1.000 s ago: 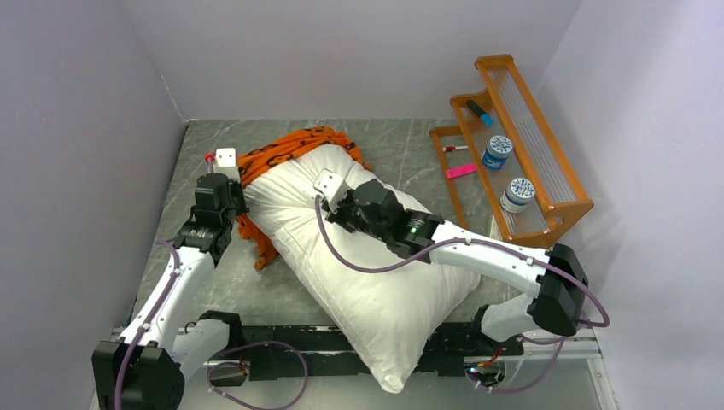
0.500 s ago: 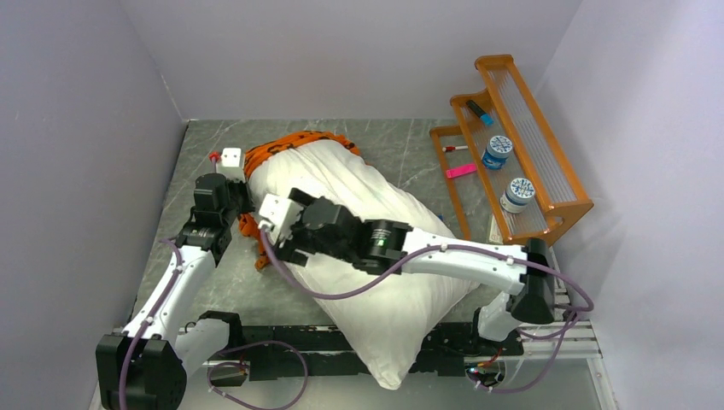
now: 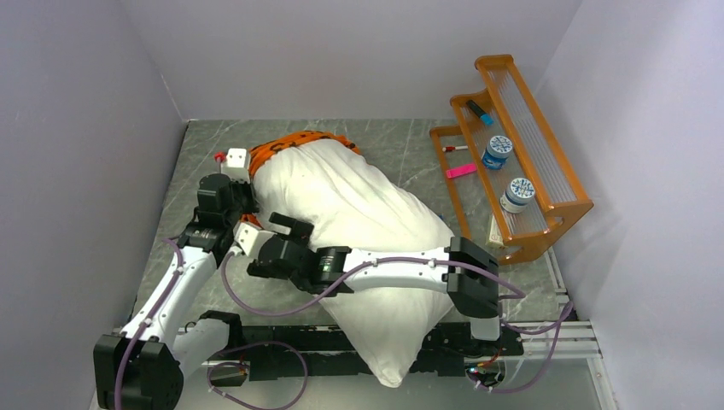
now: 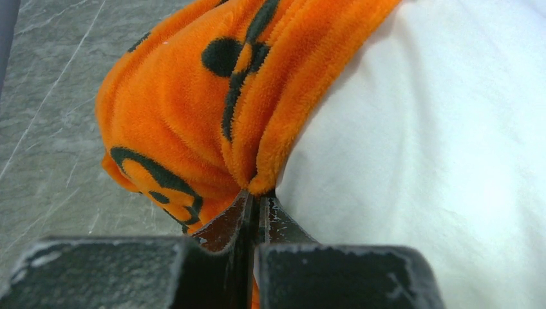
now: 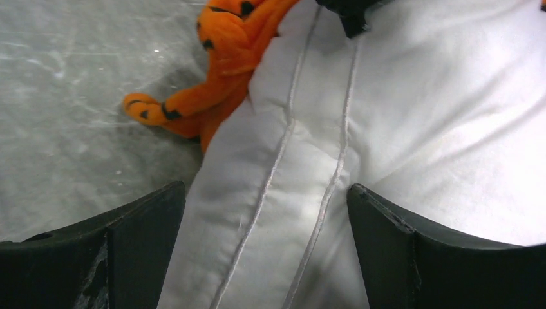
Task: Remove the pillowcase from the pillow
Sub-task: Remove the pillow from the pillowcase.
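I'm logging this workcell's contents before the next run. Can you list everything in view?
pillow: one, white, diagonal across the table's middle
pillowcase: one, orange with dark motifs, bunched around the pillow's far end and left side
table: one, grey marbled, under everything
rack: one, orange, stepped, table's right side
jars: two, blue-and-white, on the rack
marker: one, black with blue cap, rack's far end
pink item: one, rack's lower step
thin red-tipped item: one, beside the pink item
left gripper: one, black, shut on the pillowcase
right gripper: one, black, open over the pillow's seamed edge
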